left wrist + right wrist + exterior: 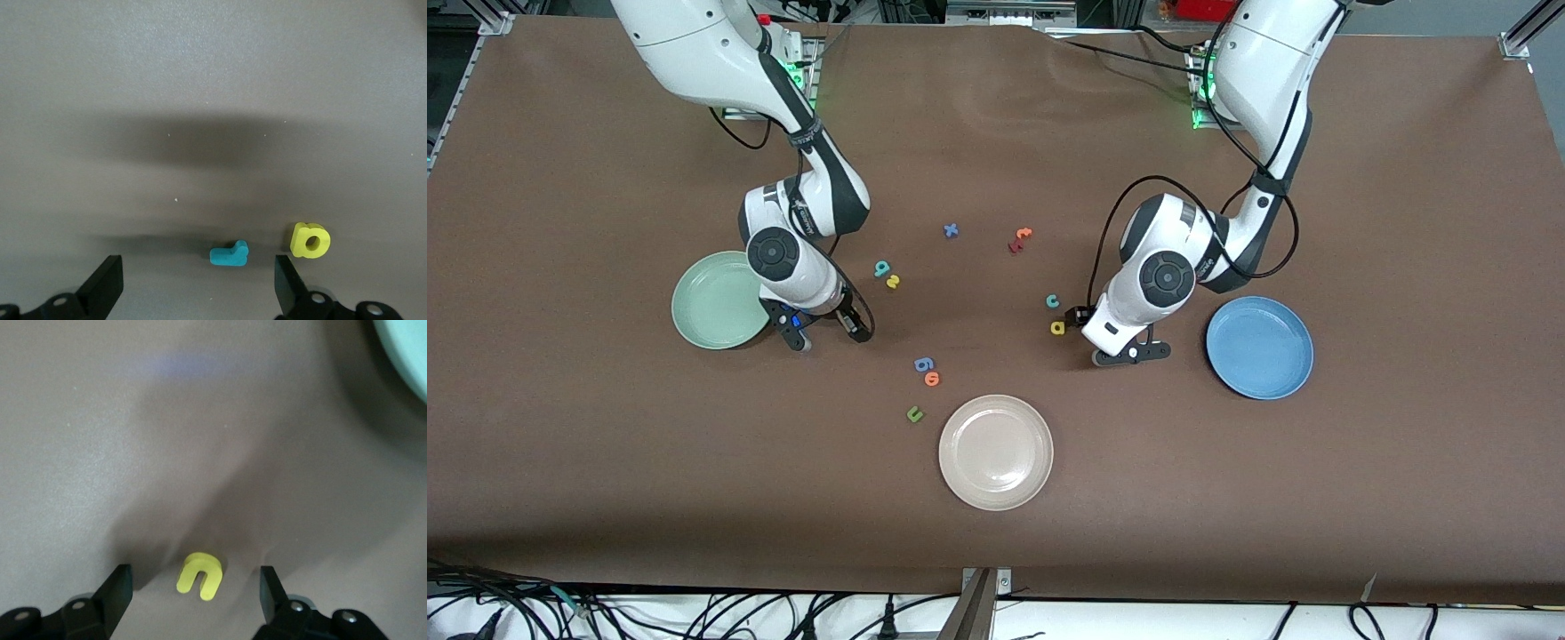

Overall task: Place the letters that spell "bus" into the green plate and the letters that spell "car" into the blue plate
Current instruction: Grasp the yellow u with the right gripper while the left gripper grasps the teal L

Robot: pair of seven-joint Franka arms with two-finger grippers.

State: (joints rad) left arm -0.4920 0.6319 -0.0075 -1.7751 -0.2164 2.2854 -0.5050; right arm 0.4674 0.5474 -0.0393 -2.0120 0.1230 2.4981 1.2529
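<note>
My right gripper (827, 327) (193, 585) is low over the table beside the green plate (719, 300) (408, 347). It is open, with the yellow "u" (199, 575) lying flat between its fingers and touching neither. My left gripper (1089, 333) (197, 275) is open and low, between the blue plate (1259, 347) and the middle of the table. The teal "r" (229, 255) lies between its fingers, closer to one. The yellow "a" (1057, 328) (311, 240) lies just outside that finger. The teal "c" (1053, 302) lies close by. The teal "b" (881, 268) and yellow "s" (893, 282) lie together mid-table.
A beige plate (996, 452) sits nearest the front camera. Near it lie a blue "6" piece (923, 364), an orange "o" (932, 379) and a dark green "u" (914, 413). Closer to the arms' bases lie a blue "x" (951, 230) and an orange "t" (1024, 234).
</note>
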